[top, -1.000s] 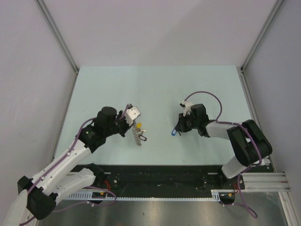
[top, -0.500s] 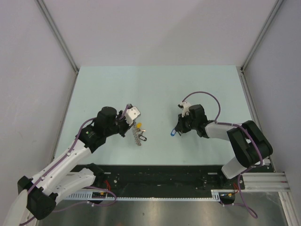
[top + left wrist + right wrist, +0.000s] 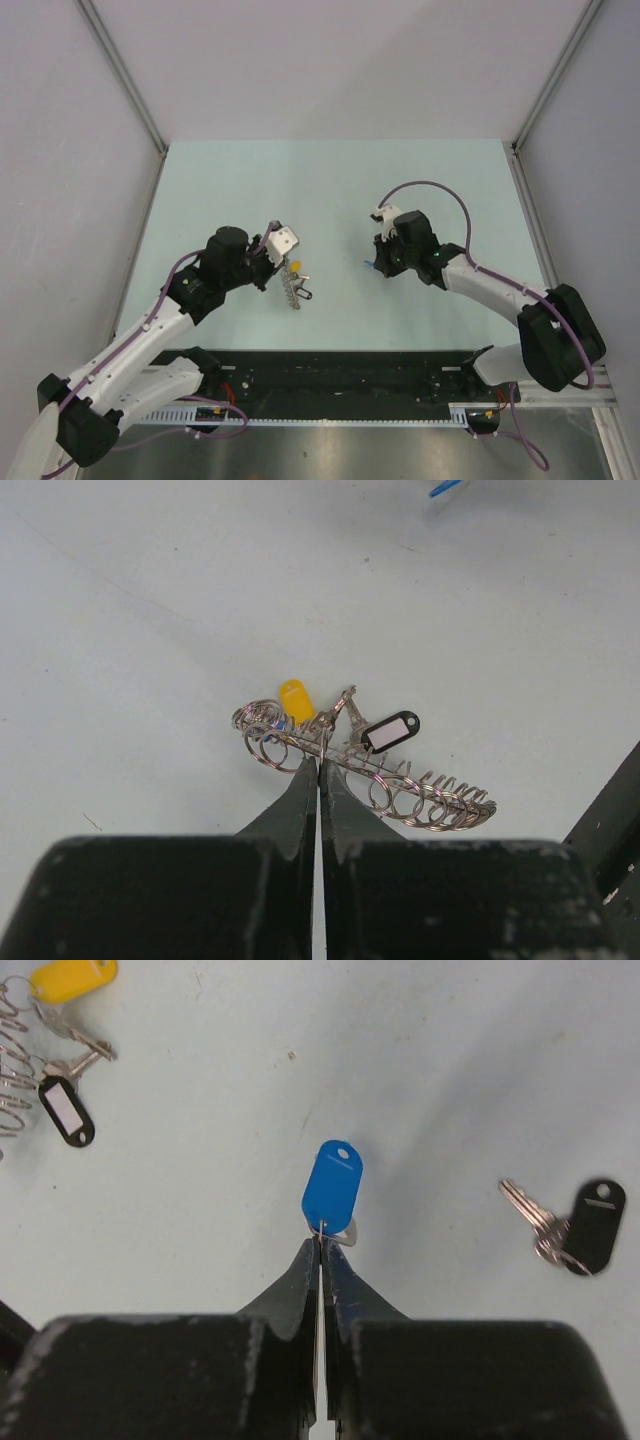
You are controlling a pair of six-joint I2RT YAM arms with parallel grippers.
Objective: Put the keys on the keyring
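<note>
Silvery, coiled into many loops: clamping the long wire keyring (image 3: 420, 798) in the tightly closed left gripper (image 3: 320, 765), left of the counter's middle toward its near edge, touching the small yellow-headed key (image 3: 296, 700) and black-headed key (image 3: 390, 731). Pinching the blue plastic-headed key (image 3: 332, 1188) in the right gripper (image 3: 322, 1245), right of middle.

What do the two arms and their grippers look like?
The left arm and right arm have white shells and black joints, each with a purple cable. The left gripper and right gripper have black wedge fingers tapering to thin tips.
</note>
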